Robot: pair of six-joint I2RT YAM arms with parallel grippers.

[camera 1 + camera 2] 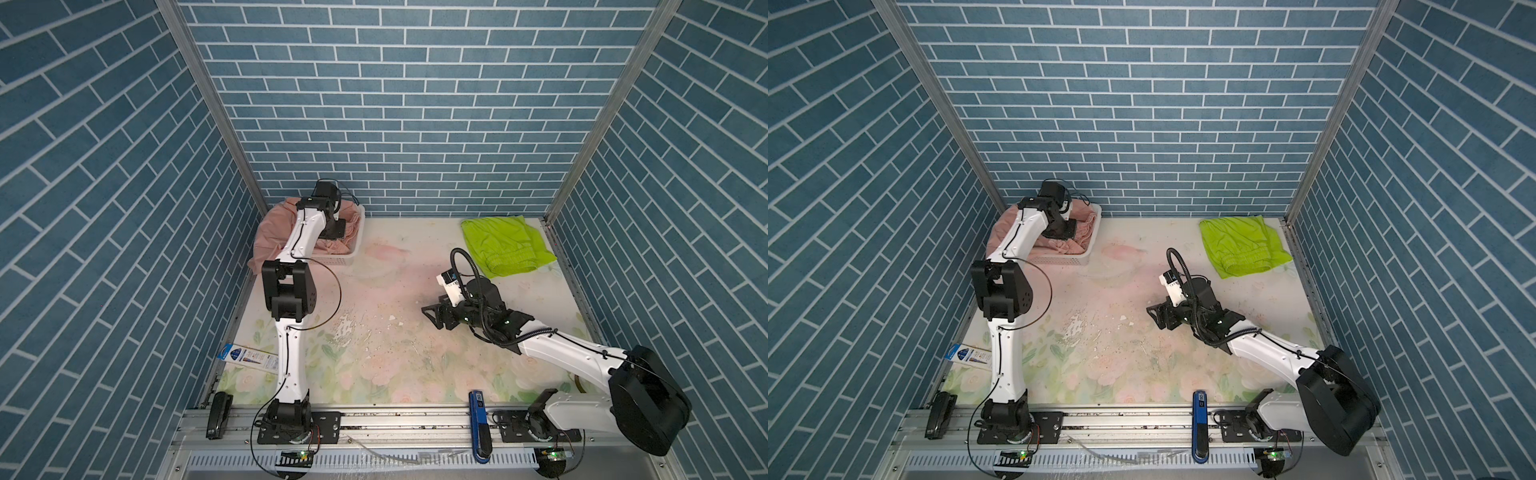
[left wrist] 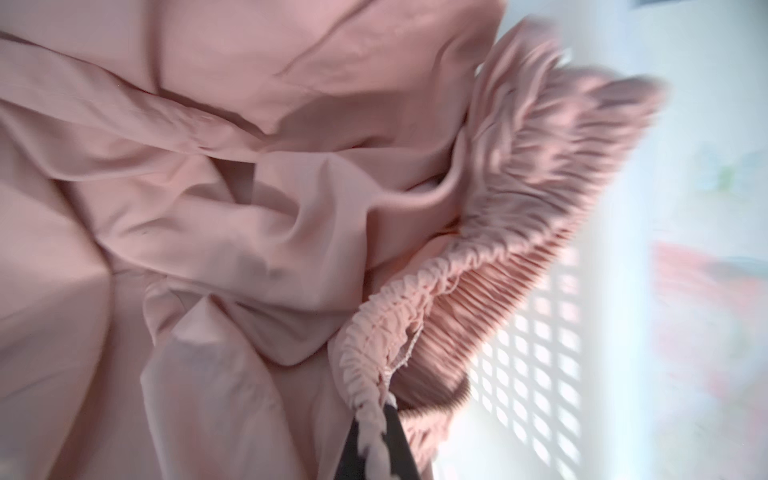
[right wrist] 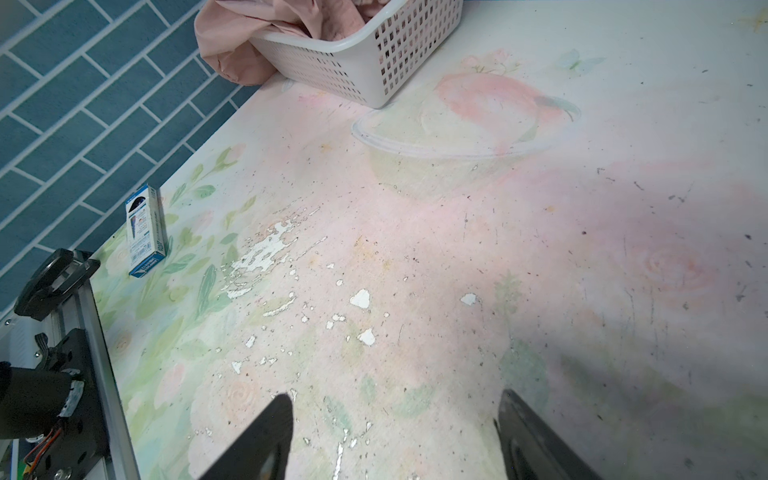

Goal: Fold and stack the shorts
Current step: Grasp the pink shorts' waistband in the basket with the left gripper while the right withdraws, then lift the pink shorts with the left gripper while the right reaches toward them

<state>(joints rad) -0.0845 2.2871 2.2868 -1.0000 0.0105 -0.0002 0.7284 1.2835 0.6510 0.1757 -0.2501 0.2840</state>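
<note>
The left gripper (image 2: 376, 419) is clamped tight on the gathered waistband of the pink shorts (image 2: 232, 195). The rest of the cloth lies crumpled ahead of the jaws in the white basket (image 3: 374, 62), likely because that firm elastic edge will lift the whole pair out. The right gripper (image 3: 395, 395) hangs spread wide and empty with bare table (image 3: 415, 249) between its jaws, seemingly ready to help; the green shorts (image 1: 505, 245) lie well behind it, apparently already folded.
</note>
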